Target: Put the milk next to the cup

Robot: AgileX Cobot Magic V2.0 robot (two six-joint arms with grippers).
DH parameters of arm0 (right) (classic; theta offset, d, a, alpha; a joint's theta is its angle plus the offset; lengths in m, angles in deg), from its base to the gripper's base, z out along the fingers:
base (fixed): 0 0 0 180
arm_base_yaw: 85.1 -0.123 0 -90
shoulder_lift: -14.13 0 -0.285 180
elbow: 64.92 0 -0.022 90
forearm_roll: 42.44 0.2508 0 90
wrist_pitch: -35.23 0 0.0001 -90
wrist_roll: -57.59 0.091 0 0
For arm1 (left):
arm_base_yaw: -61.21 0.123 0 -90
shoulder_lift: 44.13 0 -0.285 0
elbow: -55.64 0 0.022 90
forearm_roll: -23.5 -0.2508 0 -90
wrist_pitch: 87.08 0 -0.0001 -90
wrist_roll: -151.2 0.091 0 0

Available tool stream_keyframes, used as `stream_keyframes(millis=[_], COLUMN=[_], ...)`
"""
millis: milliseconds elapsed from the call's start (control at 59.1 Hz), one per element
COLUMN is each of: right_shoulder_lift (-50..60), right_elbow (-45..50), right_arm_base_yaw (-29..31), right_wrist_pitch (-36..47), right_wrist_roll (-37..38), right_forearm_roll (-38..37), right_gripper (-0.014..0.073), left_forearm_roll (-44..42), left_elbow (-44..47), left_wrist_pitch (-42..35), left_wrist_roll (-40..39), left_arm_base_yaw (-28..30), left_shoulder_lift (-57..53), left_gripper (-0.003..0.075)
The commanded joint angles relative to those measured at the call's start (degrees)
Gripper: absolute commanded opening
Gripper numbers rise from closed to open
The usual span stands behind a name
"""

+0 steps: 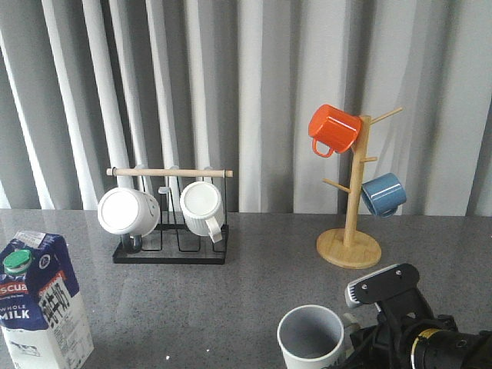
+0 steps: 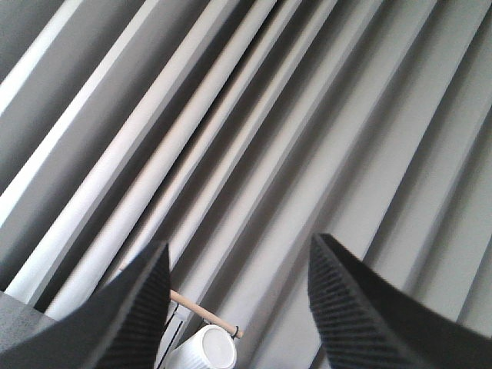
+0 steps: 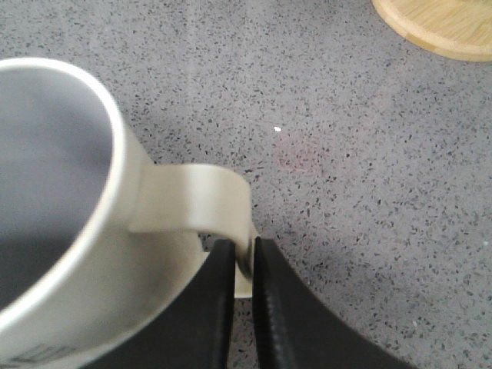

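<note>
Down low on the right, right gripper [image 3: 244, 270] pinched narrow on the handle of the white mug with grey inside [image 1: 310, 337], upright on the grey speckled surface [image 1: 254, 284]. Well apart at the front-left corner, tall blue-and-white gable-top milk carton with green cap [image 1: 40, 304], upright, untouched. Left gripper [image 2: 238, 307] spread wide, holding nothing, aimed at grey pleated curtain [image 2: 307, 115].
</note>
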State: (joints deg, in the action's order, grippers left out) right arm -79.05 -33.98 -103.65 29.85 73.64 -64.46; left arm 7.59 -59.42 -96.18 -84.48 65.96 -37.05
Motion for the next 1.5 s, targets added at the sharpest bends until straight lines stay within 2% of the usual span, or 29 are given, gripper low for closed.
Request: stream_keyframes(millis=[0, 406, 676, 778, 862, 947, 1082, 1217, 1302, 1488], right_shoulder_lift=[1.7, 5.5, 20.8, 29.2, 36.4, 44.7, 57.3, 65.4, 67.5, 68.0], right_elbow=[-1.8, -1.8, -1.8, -1.8, -1.1, 1.5, 8.8, 16.1, 19.4, 22.2], right_arm_base_yaw=[-0.1, -0.1, -0.1, -0.1, -0.1, -0.1, -0.1, 0.0, 0.0, 0.0], right_wrist_pitch=[1.7, -5.6, -19.0, -24.9, -30.5, -34.9, -35.3, -33.7, -33.6, -32.9], right_wrist_roll=[-0.2, -0.3, -1.5, -2.9, -9.0, -16.1, -24.1, -24.7, -23.7, -21.2], right_forearm_roll=[-0.1, 1.4, 1.4, 3.5, 7.6, 13.5, 20.4, 20.6, 20.6, 20.6], right_gripper=[0.0130, 0.0385, 0.0412, 0.0396, 0.0345, 0.0227, -0.0015, -0.0011, -0.0011, -0.0011], left_forearm_roll=[0.2, 0.2, 0.2, 0.2, 0.2, 0.2, 0.2, -0.4, -2.6, -13.4], left_elbow=[-1.9, -1.9, -1.9, -1.9, -1.9, -1.9, -1.9, -2.2, -4.9, -18.1], left_wrist_pitch=[-3.1, -3.1, -3.1, -3.2, -3.2, -3.2, -3.2, -3.9, -1.7, 9.8], left_wrist_roll=[-0.2, -0.2, -0.2, -0.2, -0.2, -0.2, -0.2, -0.3, -0.3, 0.0], left_arm_base_yaw=[-0.3, -0.3, -0.3, -0.3, -0.3, -0.3, -0.3, -0.3, -0.8, -5.5], left_shoulder_lift=[-0.5, -0.5, -0.5, -0.5, -0.5, -0.5, -0.5, -0.5, 0.1, 8.5], left_gripper=[0.0399, 0.0399, 0.0399, 0.0399, 0.0399, 0.0398, 0.0398, 0.0397, 0.0397, 0.0399])
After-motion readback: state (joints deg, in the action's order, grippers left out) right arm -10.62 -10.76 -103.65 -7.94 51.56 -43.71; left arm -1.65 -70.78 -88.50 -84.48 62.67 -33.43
